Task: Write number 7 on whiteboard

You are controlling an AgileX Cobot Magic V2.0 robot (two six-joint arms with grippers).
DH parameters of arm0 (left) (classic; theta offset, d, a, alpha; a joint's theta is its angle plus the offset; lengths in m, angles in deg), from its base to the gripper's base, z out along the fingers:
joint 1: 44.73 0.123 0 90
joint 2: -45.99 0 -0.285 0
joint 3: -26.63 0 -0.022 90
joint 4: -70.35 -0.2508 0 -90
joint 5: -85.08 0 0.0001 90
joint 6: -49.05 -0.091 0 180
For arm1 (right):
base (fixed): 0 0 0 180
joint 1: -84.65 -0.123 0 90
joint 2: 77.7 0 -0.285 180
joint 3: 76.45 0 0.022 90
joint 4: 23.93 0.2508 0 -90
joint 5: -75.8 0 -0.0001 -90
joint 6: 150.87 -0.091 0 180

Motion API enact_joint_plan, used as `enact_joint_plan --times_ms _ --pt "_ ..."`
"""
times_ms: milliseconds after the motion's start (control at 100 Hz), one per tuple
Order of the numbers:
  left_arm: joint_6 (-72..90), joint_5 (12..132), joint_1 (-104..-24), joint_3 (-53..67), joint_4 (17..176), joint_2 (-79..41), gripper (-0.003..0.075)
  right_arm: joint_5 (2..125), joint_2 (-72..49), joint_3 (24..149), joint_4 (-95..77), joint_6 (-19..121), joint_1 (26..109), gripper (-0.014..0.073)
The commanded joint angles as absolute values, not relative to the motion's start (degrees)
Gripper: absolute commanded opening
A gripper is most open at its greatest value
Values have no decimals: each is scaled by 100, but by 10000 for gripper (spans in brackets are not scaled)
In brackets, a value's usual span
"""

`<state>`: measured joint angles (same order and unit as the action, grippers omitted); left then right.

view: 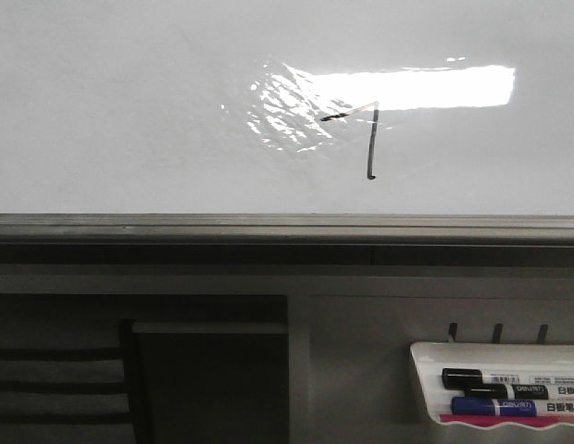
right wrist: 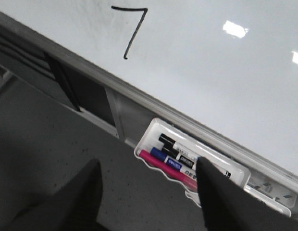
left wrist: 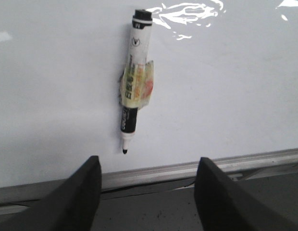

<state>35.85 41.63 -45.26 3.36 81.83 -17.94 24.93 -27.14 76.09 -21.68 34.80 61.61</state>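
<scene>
Number 7 is on the whiteboard: thin black line, short top stroke running into a longer downstroke with a small hook at the foot. It sits partly inside the bright glare patch, right of the board's middle and above the grey frame edge. Right wrist view shows it cleaner, both strokes joined, no gaps I can see.

Marker, left wrist view: uncapped, tip pointing down toward the frame, lying against the board with a yellowish band of tape or wrap around its middle. It appears to stay there on its own; what keeps it there I cannot tell. Nothing grips it.

My left end effector: fingers well apart, empty, hanging below the marker and clear of it. My right end effector: fingers apart too, empty, hovering over the white marker tray fixed under the frame. Tray holds two black-capped markers, a blue and a pink one, side by side.

Progress, my reading: the writing itself looks finished, the figure reads as a 7. Neither arm shows in the front view. What may remain is small, perhaps only pulling both arms back. The marker's open tip could dry if left so.
</scene>
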Motion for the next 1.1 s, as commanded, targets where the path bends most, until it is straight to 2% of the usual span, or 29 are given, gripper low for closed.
enact_joint_plan --times_ms 0,200,280,380,490,570,1090 --pt "3609 4828 -4508 -185 8312 -1041 398 3411 -3076 7314 -2447 3009 6211 386" --pt "3609 6020 -4508 -1819 8442 388 396 5177 -3853 6046 -2988 2679 6211 383" --pt "3609 6242 -4508 -2290 8534 763 366 5677 -4110 5734 -2988 2679 6211 330" --pt "3609 6326 -4508 -2611 8557 976 260 6062 -4284 5470 -3031 2679 6211 185" --pt "3609 6343 -4508 -2701 8557 974 94 6203 -4299 5372 -3068 2679 6211 17" --pt "3609 6366 -4508 -2701 8557 965 -22 6192 -4299 5337 -3067 2679 6211 -60" --pt "3605 6369 -4521 -2712 8557 965 -20 5992 -4299 5337 -3067 2679 6211 -71"
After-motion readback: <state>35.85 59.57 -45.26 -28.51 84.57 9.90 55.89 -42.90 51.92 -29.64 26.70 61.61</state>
